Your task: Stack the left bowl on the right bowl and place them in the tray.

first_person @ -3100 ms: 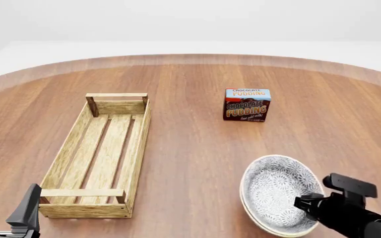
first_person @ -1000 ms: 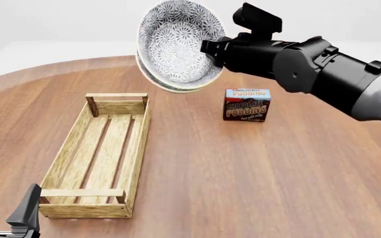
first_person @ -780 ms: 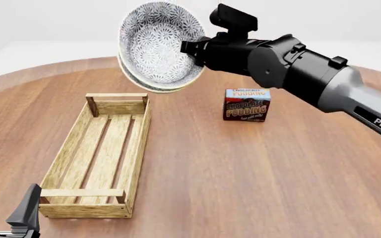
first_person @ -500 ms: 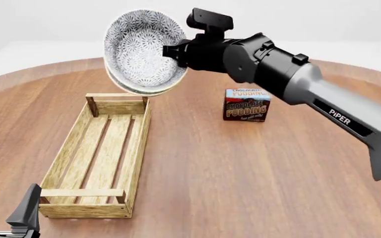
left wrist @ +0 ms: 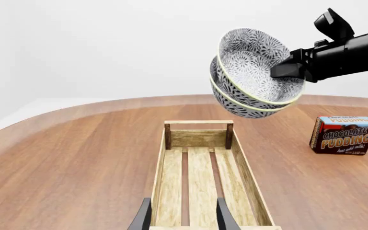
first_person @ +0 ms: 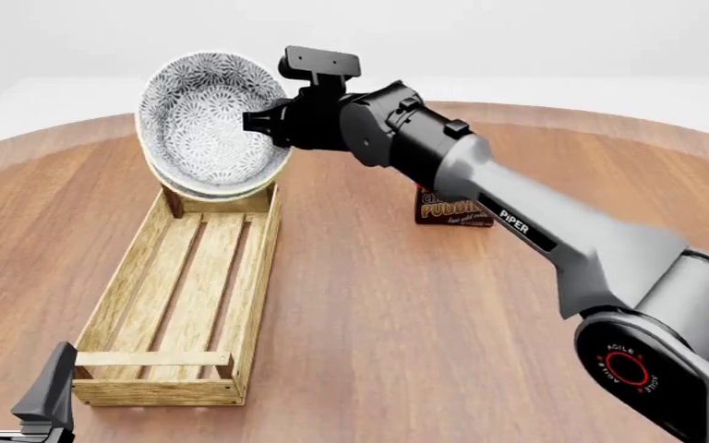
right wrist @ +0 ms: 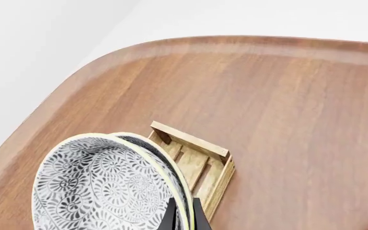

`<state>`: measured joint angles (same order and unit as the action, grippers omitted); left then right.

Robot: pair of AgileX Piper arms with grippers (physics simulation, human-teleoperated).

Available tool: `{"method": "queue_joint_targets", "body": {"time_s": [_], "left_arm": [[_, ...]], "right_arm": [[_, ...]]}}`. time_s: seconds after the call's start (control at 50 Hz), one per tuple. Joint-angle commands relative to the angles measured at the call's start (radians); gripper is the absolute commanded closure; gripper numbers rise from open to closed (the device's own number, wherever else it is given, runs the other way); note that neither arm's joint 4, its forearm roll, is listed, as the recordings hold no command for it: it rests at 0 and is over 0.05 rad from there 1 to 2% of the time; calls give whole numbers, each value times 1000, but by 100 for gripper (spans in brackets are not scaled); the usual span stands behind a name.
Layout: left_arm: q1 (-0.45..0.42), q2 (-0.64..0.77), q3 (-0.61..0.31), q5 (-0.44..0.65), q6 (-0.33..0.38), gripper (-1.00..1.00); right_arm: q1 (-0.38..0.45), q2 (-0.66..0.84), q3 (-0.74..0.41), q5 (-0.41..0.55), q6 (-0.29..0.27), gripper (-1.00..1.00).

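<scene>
Jaws of the right gripper [first_person: 265, 121] pinch the stacked bowls [first_person: 207, 125] by the rim, tilted, apparently above the tray's [first_person: 182, 295] far end. Left gripper [first_person: 16, 392] hangs parted and empty near the tray's near end.

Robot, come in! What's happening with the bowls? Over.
Right gripper shut on stacked bowls, held tilted above tray far end. Left gripper open, idle. Tray holds nothing; pudding box off to the side.

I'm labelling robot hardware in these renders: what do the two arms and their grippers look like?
The right arm is a rounded grey tube with white "PIPER" lettering, a black forearm with small bolted fittings, and a black base joint ringed in red marked "AGILEX". Its right gripper is black, with a boxy black block above the wrist. Of the left arm only the left gripper shows: two black wedge-shaped fingers. No cables are visible.
</scene>
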<state>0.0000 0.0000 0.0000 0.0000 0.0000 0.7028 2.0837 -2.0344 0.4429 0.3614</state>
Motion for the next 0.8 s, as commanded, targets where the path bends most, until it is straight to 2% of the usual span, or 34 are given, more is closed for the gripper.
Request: {"method": "queue_joint_targets", "body": {"time_s": [0.02,0.26,0.52,0.8], "left_arm": [[0,0,0,0,0,-100],[0,0,0,0,0,-100],[0,0,0,0,0,-100],[0,0,0,0,0,-100]], "right_arm": [[24,59,-78,11,7,100],[26,97,-73,5,-5,100],[71,154,-95,-3,-7,100],[82,177,-52,-42,3,100]]}}
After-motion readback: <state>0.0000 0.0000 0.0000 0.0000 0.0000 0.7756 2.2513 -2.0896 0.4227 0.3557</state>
